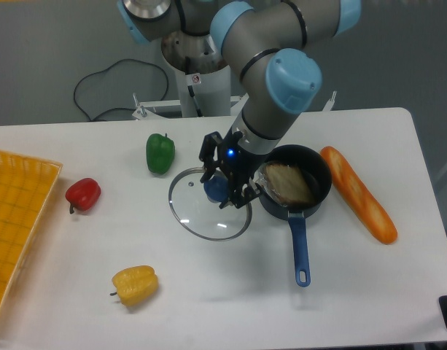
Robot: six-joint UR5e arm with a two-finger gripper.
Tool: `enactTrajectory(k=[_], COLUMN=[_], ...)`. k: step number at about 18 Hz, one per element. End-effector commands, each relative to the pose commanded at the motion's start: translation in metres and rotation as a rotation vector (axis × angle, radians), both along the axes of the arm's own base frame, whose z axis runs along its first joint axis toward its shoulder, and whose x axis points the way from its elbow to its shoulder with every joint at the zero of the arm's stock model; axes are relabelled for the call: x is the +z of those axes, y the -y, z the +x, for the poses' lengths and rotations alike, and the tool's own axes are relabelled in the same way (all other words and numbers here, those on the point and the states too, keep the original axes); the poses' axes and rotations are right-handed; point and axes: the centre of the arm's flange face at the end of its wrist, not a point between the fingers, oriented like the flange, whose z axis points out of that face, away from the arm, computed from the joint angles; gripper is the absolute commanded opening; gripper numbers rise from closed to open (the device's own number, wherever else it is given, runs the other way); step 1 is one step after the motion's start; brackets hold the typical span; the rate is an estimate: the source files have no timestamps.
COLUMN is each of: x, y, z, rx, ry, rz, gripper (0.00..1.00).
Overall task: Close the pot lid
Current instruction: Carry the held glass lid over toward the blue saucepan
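The pot [311, 191] is a small dark-blue saucepan right of centre, its long blue handle pointing toward the table's front; a pale piece of food lies inside it. The lid [197, 215], a clear glass disc with a metal rim and a blue knob [215, 189], hangs just left of the pot, lifted off the table. My gripper [221, 187] is shut on the knob, coming down from the arm above. The lid's right edge is close to the pot's left rim.
A green pepper [160, 152] stands behind the lid, a red pepper [83, 194] to the left, a yellow pepper [134, 285] at the front. A long orange bread loaf [358, 193] lies right of the pot. A yellow tray [12, 233] fills the left edge.
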Motion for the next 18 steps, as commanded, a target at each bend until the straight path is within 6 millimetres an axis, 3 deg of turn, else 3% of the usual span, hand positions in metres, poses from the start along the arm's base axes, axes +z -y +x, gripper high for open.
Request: enactTrajectory(k=[18], x=[-0.009], y=[0.053], z=[-0.036], rx=[-0.041], ry=[0.043], rz=[0.054], gripper=[0.41])
